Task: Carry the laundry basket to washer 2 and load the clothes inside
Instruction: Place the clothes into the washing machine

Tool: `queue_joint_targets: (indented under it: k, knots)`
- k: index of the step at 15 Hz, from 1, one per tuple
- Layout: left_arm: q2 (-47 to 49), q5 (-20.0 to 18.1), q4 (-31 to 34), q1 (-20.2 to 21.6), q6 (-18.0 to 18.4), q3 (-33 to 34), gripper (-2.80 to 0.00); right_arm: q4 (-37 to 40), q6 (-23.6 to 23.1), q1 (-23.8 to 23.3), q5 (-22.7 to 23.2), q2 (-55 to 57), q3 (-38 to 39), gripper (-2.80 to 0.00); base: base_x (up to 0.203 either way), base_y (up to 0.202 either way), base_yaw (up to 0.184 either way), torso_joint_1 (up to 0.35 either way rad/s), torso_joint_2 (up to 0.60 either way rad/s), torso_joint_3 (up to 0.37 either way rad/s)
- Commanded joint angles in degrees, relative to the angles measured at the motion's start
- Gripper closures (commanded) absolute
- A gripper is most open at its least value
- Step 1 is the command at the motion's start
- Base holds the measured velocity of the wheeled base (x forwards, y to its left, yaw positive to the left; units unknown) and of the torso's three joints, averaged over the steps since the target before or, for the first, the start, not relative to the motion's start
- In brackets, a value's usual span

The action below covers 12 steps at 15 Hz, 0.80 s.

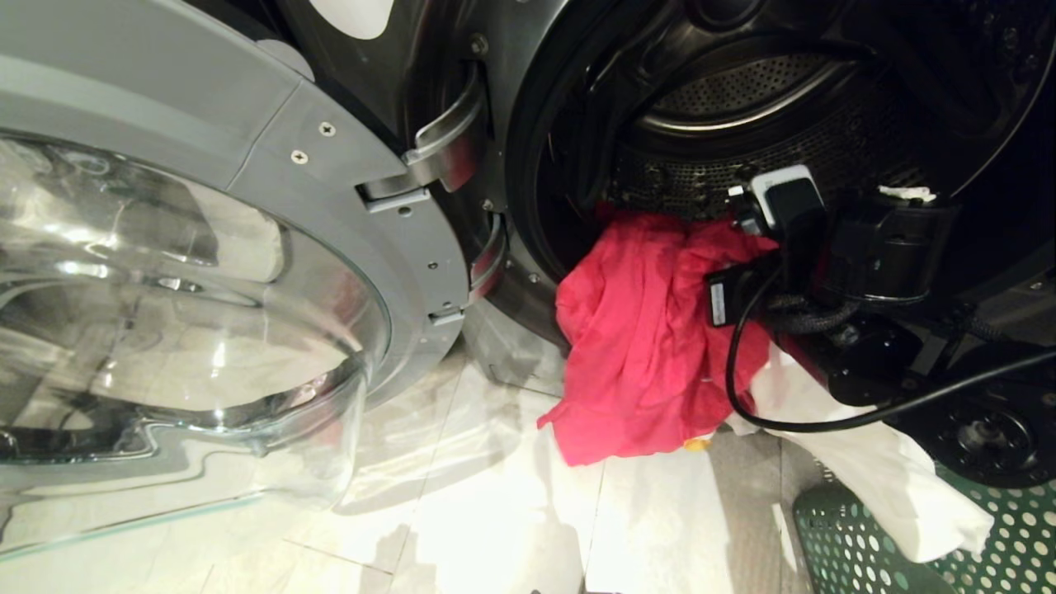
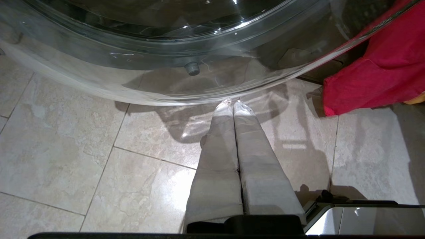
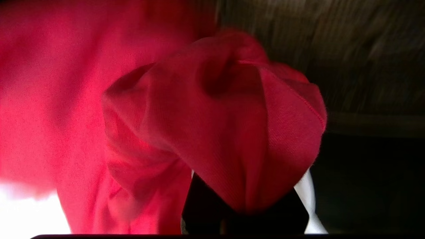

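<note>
One red garment [image 1: 639, 330], one white [image 1: 874, 470]

— Where's the washer [image 1: 577, 124] at?
— Dark grey front-loader, round glass door [image 1: 190, 272] swung wide open on the left, perforated steel drum [image 1: 726, 140] exposed. No numeral label can be made out.
— And the clothes?
— A pink-red garment [image 1: 643, 338] drapes over the lip of the opening, partly in the drum, its hem hanging to the floor. A white garment [image 1: 891, 470] trails from beside it down onto the basket's rim. A scrap of orange-yellow [image 1: 697, 444] peeks out under the red.
— The laundry basket [image 1: 866, 536]?
— Green, round-holed, on the floor below the opening.
</note>
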State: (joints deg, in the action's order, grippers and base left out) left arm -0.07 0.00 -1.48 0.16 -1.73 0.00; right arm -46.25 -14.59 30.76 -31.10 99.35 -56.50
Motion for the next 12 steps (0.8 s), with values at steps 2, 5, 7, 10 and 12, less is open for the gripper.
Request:
queue_joint_targets:
  k: [2, 5, 7, 10, 12]
  knots:
    - [0.1, 0.0, 0.0, 0.0, 0.0, 0.4, 0.0, -14.4, -9.0, 0.0, 1.1, 5.8, -2.1, 0.0, 0.0, 0.0, 0.0, 0.0, 0.0, 0.0]
    - [0.1, 0.0, 0.0, 0.0, 0.0, 0.4, 0.0, -21.2, -15.1, -0.1, 5.2, 11.2, -12.7, 0.0, 0.0, 0.0, 0.0, 0.0, 0.0, 0.0]
    - [0.1, 0.0, 0.0, 0.0, 0.0, 0.4, 0.0, -22.4, -17.4, -0.3, 7.1, 15.0, -23.9, 0.0, 0.0, 0.0, 0.0, 0.0, 0.0, 0.0]
    - [0.1, 0.0, 0.0, 0.0, 0.0, 0.4, 0.0, -23.0, -21.4, -1.7, 10.5, 22.1, -37.2, 0.0, 0.0, 0.0, 0.0, 0.0, 0.0, 0.0]
    - [0.1, 0.0, 0.0, 0.0, 0.0, 0.4, 0.0, -22.7, -23.7, -4.0, 11.3, 27.0, -43.4, 0.0, 0.0, 0.0, 0.0, 0.0, 0.0, 0.0]
